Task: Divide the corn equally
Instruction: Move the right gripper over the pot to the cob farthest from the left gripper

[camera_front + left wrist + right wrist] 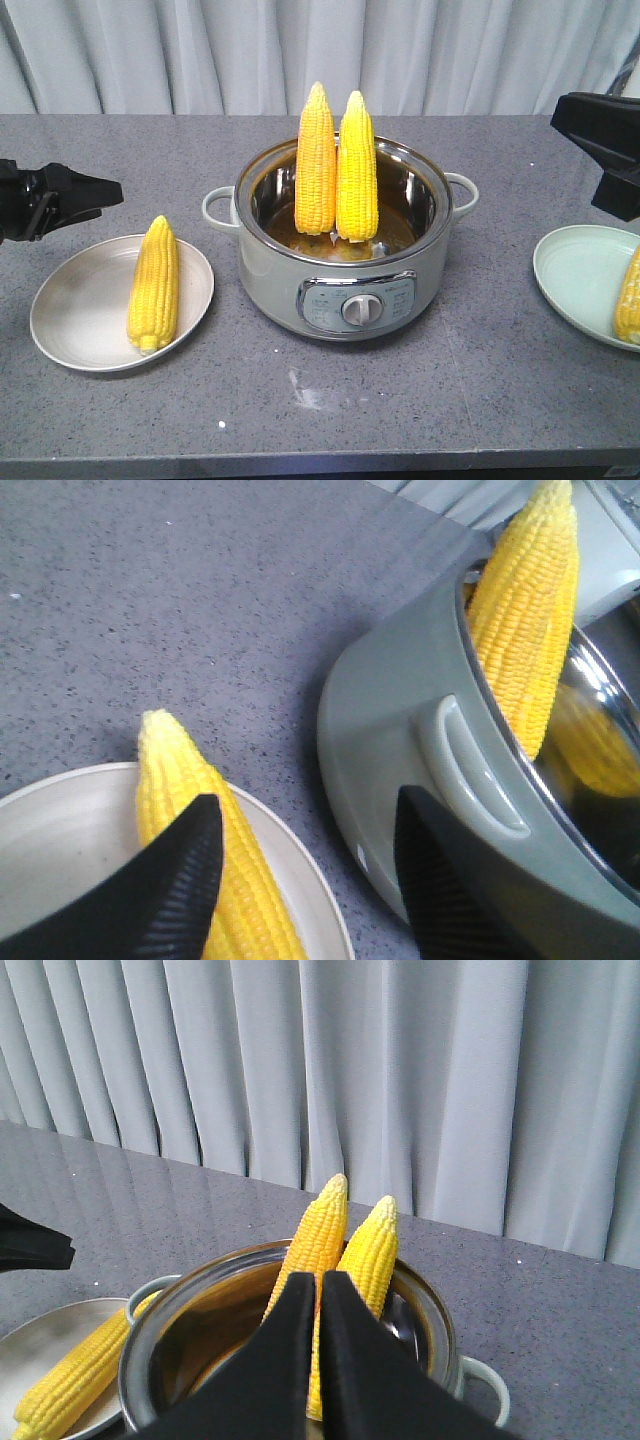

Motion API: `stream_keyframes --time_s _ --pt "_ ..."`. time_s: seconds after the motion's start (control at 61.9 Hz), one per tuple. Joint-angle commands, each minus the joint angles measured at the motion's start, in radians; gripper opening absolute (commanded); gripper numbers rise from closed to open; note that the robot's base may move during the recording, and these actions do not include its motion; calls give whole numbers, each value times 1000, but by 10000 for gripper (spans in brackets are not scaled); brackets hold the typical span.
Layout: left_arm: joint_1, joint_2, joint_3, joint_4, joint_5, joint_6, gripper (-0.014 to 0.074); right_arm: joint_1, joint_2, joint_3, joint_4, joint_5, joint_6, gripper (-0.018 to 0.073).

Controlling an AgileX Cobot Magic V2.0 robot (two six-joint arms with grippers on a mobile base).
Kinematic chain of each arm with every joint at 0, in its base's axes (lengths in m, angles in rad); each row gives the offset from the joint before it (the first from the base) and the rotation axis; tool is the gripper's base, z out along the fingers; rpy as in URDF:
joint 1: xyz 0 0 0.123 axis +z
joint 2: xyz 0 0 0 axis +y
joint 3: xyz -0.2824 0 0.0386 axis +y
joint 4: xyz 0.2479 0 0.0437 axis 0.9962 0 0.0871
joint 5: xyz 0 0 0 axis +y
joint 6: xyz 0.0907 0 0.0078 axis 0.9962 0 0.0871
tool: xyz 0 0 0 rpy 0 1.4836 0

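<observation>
Two bright yellow husked corn cobs stand nearly upright, close side by side, in the grey-green metal cooking pot [270,270] at the centre. The left cob [315,160] and the right cob [357,170] have their pointed tips up, well above the rim. A third cob [154,285] lies on the beige round plate [70,320] at the left, tip pointing far. A fourth cob [630,297] lies on the pale green plate [575,265] at the right, mostly cut off.

grey table [480,400] | beige plate [80,310] left | pot [270,275] centre | green plate [580,275] right
</observation>
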Motion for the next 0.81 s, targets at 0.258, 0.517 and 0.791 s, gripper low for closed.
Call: stream_keyframes --time_s 0.258,0.517,0.791 --pt "1 -39 -26 -164 -186 -6 380 -6 -12 -31 161 8 -3 -9" --pt "1 -39 -26 -153 -236 -6 380 -6 -12 -37 130 9 -73 -6" --pt "1 -39 -26 -153 -237 -6 380 85 261 -497 -431 -47 -288 15"
